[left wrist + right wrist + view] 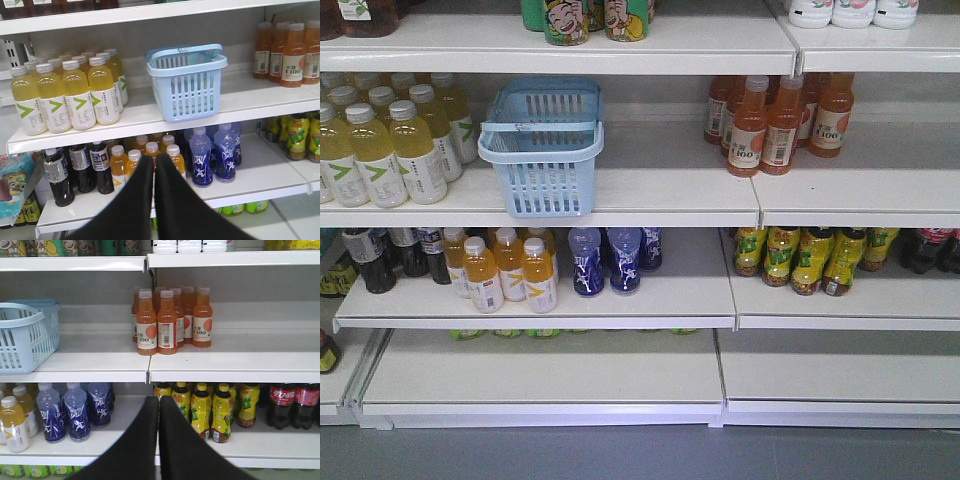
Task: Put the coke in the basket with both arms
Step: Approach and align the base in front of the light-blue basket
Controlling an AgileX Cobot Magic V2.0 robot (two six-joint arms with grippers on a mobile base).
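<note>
The light blue basket (542, 150) stands on the middle shelf, between the yellow bottles and the orange ones. It also shows in the left wrist view as the basket (187, 82) and at the left edge of the right wrist view as the basket (25, 335). Coke bottles (281, 405) with red wraps stand at the far right of the shelf below, also seen as dark coke bottles (932, 248). My left gripper (153, 160) is shut and holds nothing, well short of the shelves. My right gripper (158, 401) is likewise shut and holds nothing, left of the coke.
Yellow pear-drink bottles (380, 145) stand left of the basket and orange juice bottles (775, 120) to its right. On the shelf below stand blue bottles (610, 260), small orange bottles (510, 270) and yellow-green bottles (810, 258). A vertical shelf joint (758, 210) splits the bays.
</note>
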